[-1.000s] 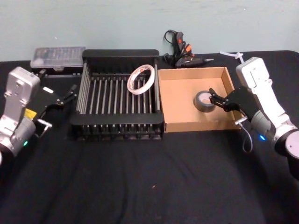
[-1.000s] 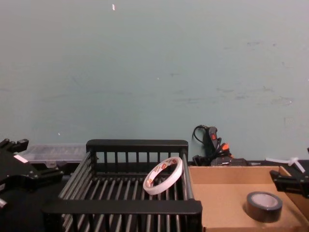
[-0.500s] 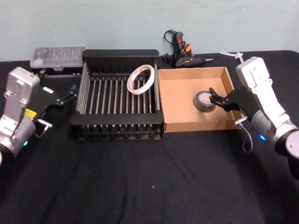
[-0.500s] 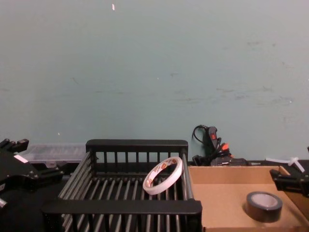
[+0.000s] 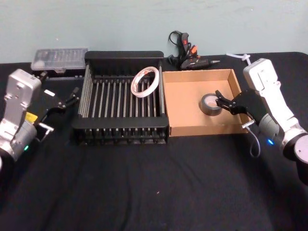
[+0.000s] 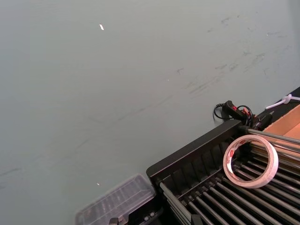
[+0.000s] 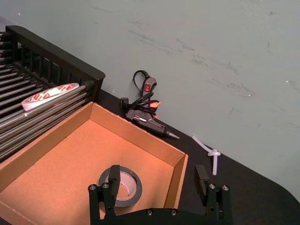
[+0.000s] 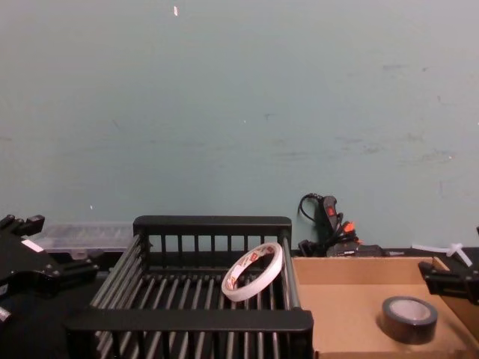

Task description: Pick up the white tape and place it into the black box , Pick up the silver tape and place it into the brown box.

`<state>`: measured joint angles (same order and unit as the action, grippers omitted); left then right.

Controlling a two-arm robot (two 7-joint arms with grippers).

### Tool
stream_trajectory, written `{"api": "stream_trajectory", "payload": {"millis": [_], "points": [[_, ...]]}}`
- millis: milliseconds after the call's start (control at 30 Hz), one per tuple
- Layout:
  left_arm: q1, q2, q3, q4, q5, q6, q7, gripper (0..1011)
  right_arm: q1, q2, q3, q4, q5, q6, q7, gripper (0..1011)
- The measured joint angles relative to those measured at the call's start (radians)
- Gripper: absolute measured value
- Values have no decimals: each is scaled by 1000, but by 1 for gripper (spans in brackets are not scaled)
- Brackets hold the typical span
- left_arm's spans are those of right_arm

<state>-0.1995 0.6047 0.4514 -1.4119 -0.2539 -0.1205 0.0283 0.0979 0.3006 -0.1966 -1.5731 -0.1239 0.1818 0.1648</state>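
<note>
— Since the head view is showing both rolls boxed, is anything left to do?
— Hardly. The white tape [image 5: 145, 81] is leaning inside the black box [image 5: 124, 58], and right of the black box the silver tape [image 5: 211, 104] is lying in the brown box [image 5: 199, 129]. The right gripper [image 5: 222, 101] is hanging spread and empty beside the silver roll; the left gripper [image 5: 70, 98] is sitting released, left of the black box.
— And the left wrist view?
— The white ring [image 6: 250, 161] is resting on the bars.
— The right wrist?
— Open fingers [image 7: 113, 177] are straddling the brown box's wall, gripping nothing.
— The chest view?
— It is agreeing; I judge both placements finished, only retreat remaining.
</note>
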Motion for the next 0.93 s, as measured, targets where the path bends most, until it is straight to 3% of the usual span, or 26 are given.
{"api": "stream_trajectory", "payload": {"millis": [933], "points": [[0,0,0,0,0,0,0,1002,0,0,0,0,0,0,0,1002]]}}
